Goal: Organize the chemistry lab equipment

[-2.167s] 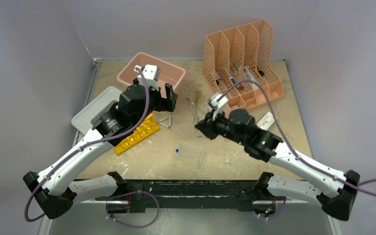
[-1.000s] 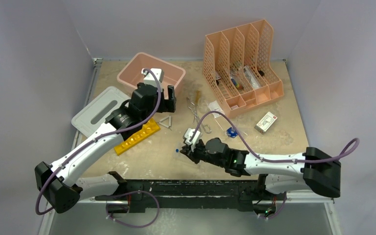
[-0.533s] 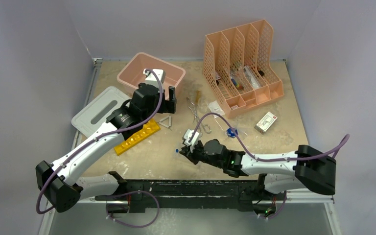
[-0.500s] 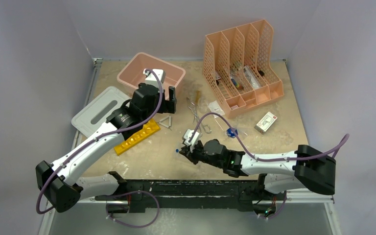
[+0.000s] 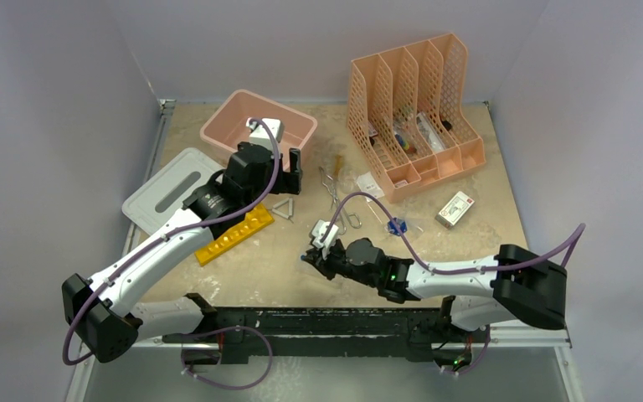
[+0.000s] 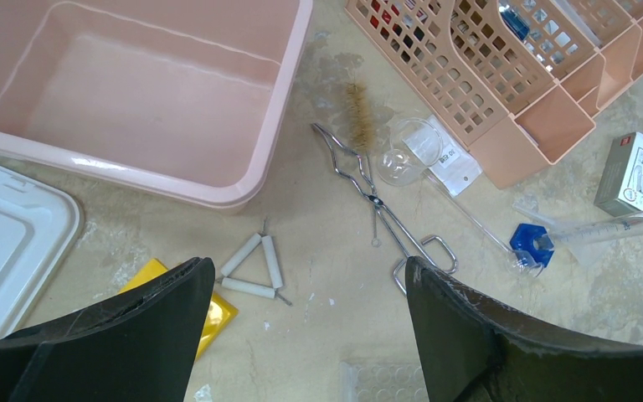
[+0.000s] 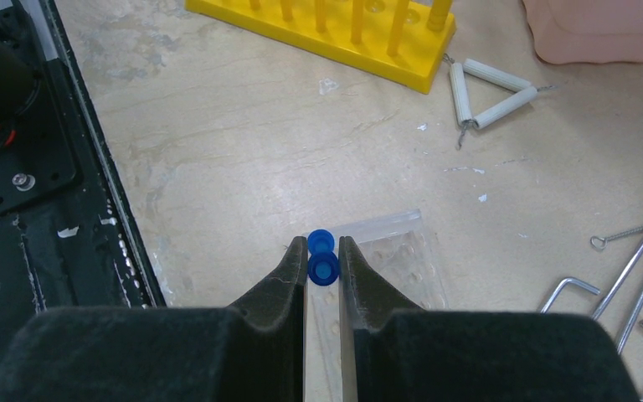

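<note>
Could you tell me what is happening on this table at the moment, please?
The right arm has its jaws shut on a tiny blue-capped vial at the edge of the clear plastic tray. The left arm hangs with its jaws open above the wire triangle and the metal tongs, holding nothing. The yellow test-tube rack lies untouched on the table.

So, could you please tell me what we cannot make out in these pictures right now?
- Clear tray: in the top view the right gripper covers it; in the left wrist view the bottom edge cuts it off.
- Vials: the right wrist view shows only blue caps; the fingers hide the bodies.
- Yellow rack: left wrist view, mostly behind a finger of the left gripper.
- Contents of the file holder: top view, too small.
</note>
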Controlling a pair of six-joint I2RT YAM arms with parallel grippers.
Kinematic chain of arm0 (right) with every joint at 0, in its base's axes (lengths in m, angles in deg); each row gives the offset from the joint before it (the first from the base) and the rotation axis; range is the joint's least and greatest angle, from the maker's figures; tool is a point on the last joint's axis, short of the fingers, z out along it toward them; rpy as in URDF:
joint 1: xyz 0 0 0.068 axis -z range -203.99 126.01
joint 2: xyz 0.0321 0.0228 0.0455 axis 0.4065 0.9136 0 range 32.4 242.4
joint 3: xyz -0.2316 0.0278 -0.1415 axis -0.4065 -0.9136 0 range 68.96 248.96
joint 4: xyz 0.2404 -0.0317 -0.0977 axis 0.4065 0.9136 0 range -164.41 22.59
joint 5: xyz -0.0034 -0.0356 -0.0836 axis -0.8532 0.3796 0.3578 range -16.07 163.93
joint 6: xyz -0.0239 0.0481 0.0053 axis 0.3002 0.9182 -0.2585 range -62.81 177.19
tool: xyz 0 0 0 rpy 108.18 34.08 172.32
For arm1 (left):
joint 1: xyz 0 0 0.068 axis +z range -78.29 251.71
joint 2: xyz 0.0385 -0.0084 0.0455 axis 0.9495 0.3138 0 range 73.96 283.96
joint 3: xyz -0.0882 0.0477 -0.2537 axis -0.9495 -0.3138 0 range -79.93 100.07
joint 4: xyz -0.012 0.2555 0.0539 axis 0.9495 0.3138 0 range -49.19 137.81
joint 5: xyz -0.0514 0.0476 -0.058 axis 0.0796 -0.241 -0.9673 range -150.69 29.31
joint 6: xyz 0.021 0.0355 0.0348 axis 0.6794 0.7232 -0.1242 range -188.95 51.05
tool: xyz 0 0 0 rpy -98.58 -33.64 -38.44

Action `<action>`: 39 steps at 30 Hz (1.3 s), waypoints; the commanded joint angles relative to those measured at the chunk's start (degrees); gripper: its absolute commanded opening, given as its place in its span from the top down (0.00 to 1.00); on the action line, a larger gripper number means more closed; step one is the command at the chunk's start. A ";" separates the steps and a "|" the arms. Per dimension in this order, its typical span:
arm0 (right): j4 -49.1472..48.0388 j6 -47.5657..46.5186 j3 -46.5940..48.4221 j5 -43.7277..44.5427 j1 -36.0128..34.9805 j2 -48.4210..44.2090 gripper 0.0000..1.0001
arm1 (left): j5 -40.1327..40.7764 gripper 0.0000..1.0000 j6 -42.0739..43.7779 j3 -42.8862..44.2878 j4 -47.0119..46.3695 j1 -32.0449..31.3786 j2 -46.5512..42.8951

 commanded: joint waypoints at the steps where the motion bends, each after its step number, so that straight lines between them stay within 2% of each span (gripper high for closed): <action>1: 2.49 -1.23 1.35 2.36 -0.17 0.69 0.92 | 0.31 0.16 0.95 0.55 -1.12 0.19 -0.25; 17: 10.77 -1.51 5.10 0.65 -0.17 -0.54 0.93 | -0.79 0.16 0.77 0.13 -1.21 0.19 -0.08; 26: 9.55 -2.61 4.64 1.42 -0.17 0.10 0.91 | -1.07 0.16 0.69 0.06 -1.21 0.18 0.21; 33: 7.59 -2.94 4.20 -0.89 -0.17 2.58 0.85 | -1.16 0.16 0.74 0.13 -1.03 0.18 0.19; 39: 7.86 -3.48 3.46 -4.09 -0.15 1.14 0.70 | -2.95 0.16 1.43 0.20 -0.93 0.15 0.37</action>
